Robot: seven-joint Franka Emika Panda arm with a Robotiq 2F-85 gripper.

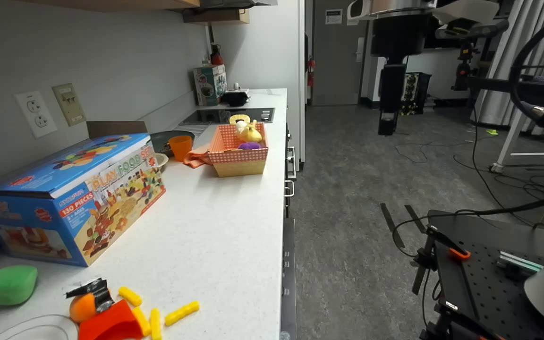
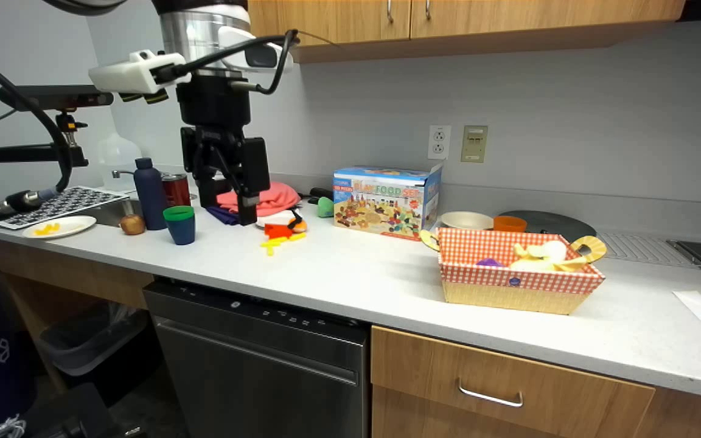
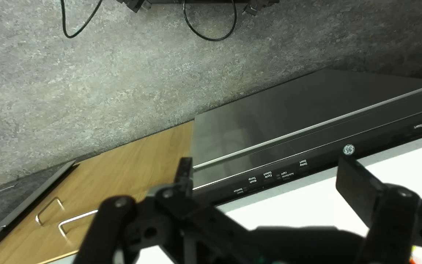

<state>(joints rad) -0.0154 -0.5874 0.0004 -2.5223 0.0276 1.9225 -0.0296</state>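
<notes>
Black fingers (image 3: 357,187) of the claw (image 3: 266,170) come nearest the wrist camera, spread well apart, with nothing gripped. Below their gap runs the front edge of the white counter (image 3: 306,205), then the dishwasher (image 3: 255,128), wooden drawers (image 3: 134,161) and, farthest down, grey floor (image 3: 123,91).

In an exterior view the claw hangs above the counter, apart from the things on it. Which of them is nearest to it I cannot tell; the blue cup (image 2: 181,229), green at its rim, shows on the picture's left of the fingers, and the red carton (image 2: 277,231) on the right. Toward the counter's front stands the checked basket (image 2: 502,296), upright, with a purple piece (image 2: 489,263) and yellow ones inside. Just behind the blue cup is a dark bottle, and on the cup's left in the picture a brown ball (image 2: 132,225).

Yellow sticks (image 1: 182,313) lie scattered by the carton, an orange ball (image 1: 82,309) beside it. Farther back, near the wall, the play-food box (image 2: 381,207) has a green piece (image 2: 325,207) just beside it. Behind the basket sit a pale bowl (image 2: 466,220), an orange cup (image 2: 509,224) and a dark pan (image 2: 551,222).

Farthest, in an exterior view, come the cooktop (image 1: 206,115) and a grey door (image 1: 335,56).
</notes>
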